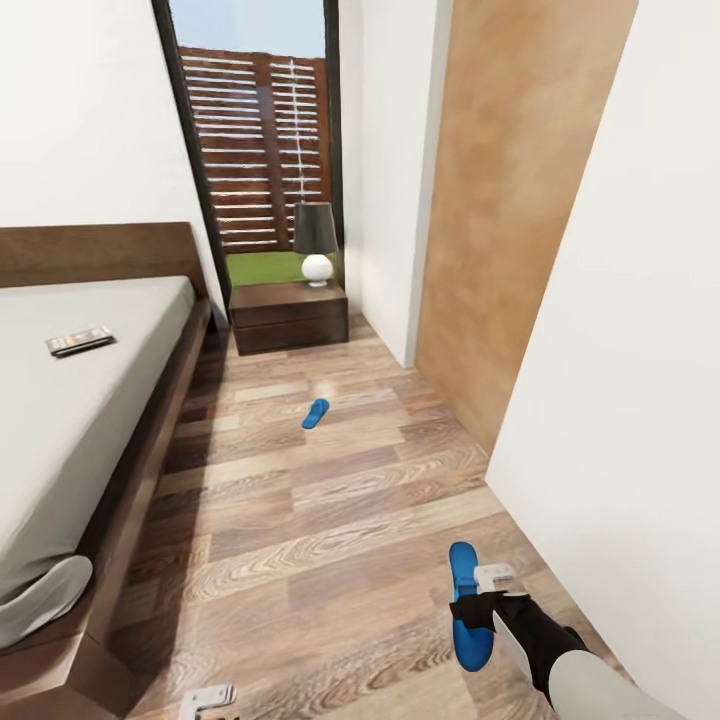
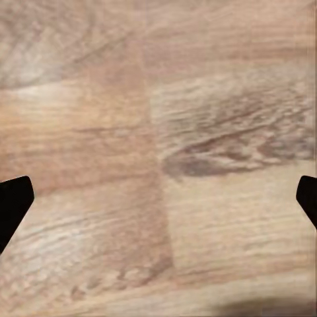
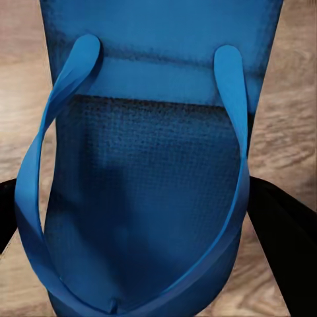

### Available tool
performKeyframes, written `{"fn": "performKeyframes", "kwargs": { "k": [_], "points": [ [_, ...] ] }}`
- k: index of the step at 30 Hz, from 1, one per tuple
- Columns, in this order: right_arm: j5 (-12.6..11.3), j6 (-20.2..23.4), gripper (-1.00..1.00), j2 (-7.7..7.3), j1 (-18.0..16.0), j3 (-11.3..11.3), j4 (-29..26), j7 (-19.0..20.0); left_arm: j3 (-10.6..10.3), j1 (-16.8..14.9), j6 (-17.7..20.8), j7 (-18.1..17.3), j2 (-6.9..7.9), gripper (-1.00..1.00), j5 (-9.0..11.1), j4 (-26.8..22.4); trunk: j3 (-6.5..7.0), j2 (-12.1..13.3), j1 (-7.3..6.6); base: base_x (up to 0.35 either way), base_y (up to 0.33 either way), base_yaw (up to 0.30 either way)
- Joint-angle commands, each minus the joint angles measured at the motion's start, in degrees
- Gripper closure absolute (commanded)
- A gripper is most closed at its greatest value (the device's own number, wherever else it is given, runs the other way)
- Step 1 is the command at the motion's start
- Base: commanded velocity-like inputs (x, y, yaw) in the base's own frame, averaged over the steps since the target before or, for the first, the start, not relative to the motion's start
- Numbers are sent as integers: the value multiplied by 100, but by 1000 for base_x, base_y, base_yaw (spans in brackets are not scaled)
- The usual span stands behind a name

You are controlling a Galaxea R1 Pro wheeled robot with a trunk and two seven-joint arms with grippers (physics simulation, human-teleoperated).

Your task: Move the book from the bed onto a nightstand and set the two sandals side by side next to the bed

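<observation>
- Blue is the near sandal (image 1: 462, 605), and the right gripper (image 1: 478, 606) is on it, low over the wood floor (image 1: 330, 520).
- In the right wrist view that sandal (image 3: 152, 198) sits between the two dark fingers (image 3: 287, 224), one on each side of it. They look clamped on its edges, so I think it is being held.
- It looks held by its sides so it can be carried flat and put down neatly.
- The other sandal (image 1: 316, 412) lies on the floor farther up the room, well apart from the held one. It is between the bed (image 1: 90, 400) and the white wall (image 1: 385, 170).
- The two sandals are not side by side yet, so I think this one has to go over next to the other, near the bed.
- The book (image 1: 80, 341) lies flat on the grey mattress, near the brown headboard (image 1: 95, 252). Nobody is touching it.
- The nightstand (image 1: 289, 314) stands just past the head of the bed, and a lamp (image 1: 316, 243) sits on top of it. There is bare room beside the lamp for the book.
- The left gripper (image 1: 208, 701) peeks in low in the head view. In the left wrist view its dark fingertips (image 2: 14, 201) are far apart with only floor between them, so it is wide open and holds nothing.
</observation>
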Motion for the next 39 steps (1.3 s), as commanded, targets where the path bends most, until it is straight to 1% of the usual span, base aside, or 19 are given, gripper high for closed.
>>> {"fn": "performKeyframes", "kwargs": {
  "k": [1, 15, 22, 39],
  "points": [
    [44, 35, 100, -2, 1, 2, -14, 26, 46, -3, -17, -35, -2, -100, -27, 6, -5, -2, 2, 287, 0, 1],
    [45, 35, 100, -2, 3, 3, -15, 26, 48, -3, -16, -35, -2, -100, -27, 8, -5, -2, 2, 287, 0, 0],
    [43, 38, 100, 7, 3, 68, -18, 26, 48, -3, -9, -36, -2, -100, -27, 8, -5, -2, 2, 287, 3, 0],
    [41, 36, 100, 15, 11, 91, -14, 26, 46, -3, -8, -36, -2, -100, -27, 23, -5, -2, 2, 287, 104, 0]
  ]
}}
